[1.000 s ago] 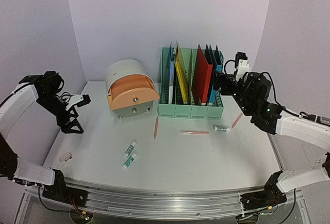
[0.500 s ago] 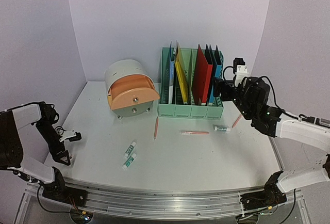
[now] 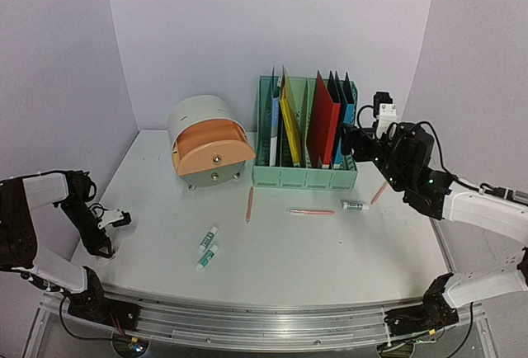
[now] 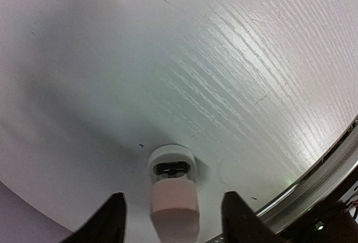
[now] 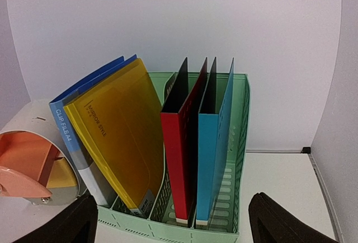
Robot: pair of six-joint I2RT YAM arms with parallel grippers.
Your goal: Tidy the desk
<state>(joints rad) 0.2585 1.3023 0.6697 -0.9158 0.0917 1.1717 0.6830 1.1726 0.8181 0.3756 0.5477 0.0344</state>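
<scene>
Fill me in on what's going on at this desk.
Two robot arms are tidying the desk. The left gripper is low at the near left corner, open, its fingers either side of a small white-and-pink item lying on the surface, not yet gripped. The right gripper is open and empty, facing the green file rack. Loose pink pencils and small tubes lie across the middle.

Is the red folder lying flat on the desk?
No, the red folder stands upright in a slot of the green rack.
</scene>
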